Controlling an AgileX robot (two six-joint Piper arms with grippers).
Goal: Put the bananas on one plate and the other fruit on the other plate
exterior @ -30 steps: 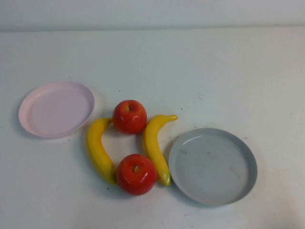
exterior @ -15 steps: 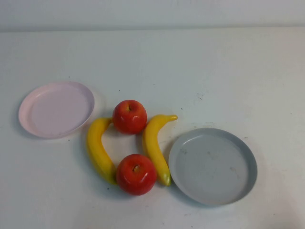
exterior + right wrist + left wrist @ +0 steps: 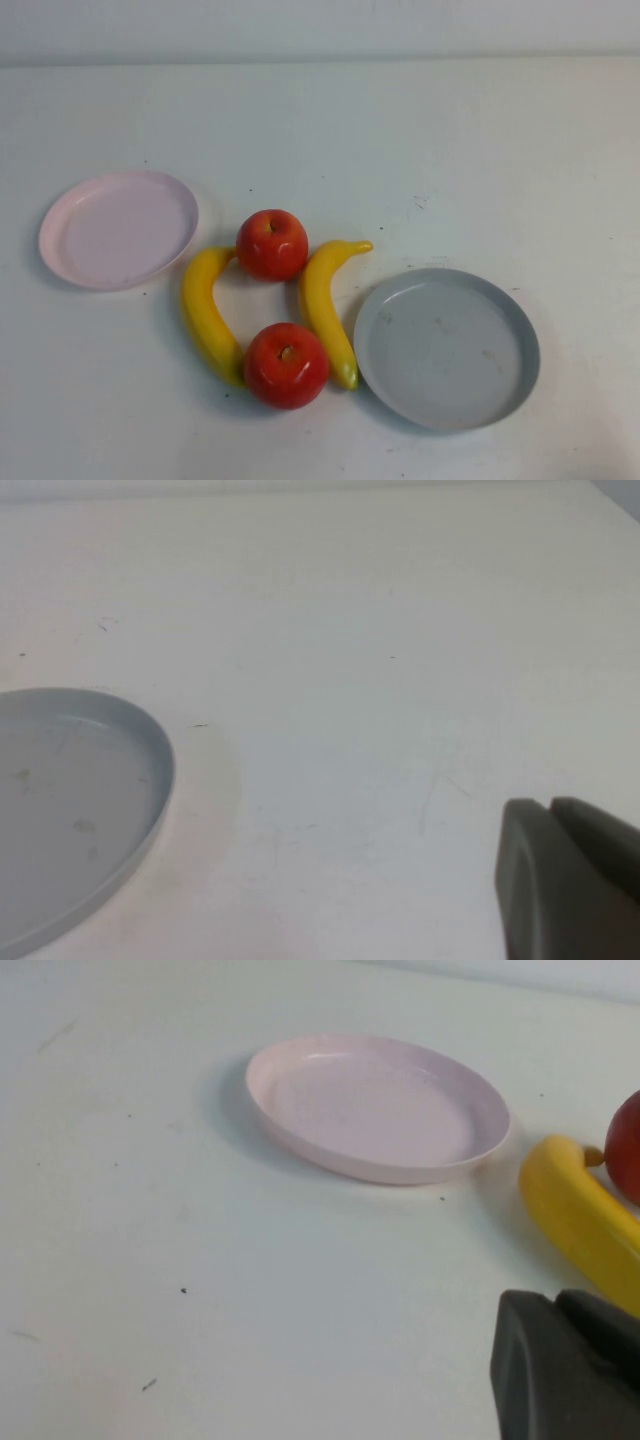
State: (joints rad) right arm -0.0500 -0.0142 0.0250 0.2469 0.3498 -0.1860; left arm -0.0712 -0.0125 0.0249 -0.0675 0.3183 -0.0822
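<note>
Bananas first: the left banana (image 3: 207, 315) and the right banana (image 3: 327, 305) lie on the white table (image 3: 450, 150), both curving the same way, bulging to the left, with two red apples between their ends. We see the far apple (image 3: 272, 244) up between their upper tips, touching both, and the near apple (image 3: 286, 365) between their lower ends, touching both too. The pink plate (image 3: 117, 229) sits to the left, near the left banana's tip but apart from it, bare inside. The grey plate (image 3: 446, 347) rests on the right, its rim just beside the right banana, also bare. Neither arm shows from above. Our left gripper (image 3: 570, 1365) hangs low beside the left banana, closed up and holding nothing. Our right gripper (image 3: 570, 875) hovers over bare table near the grey plate, likewise closed and empty.
</note>
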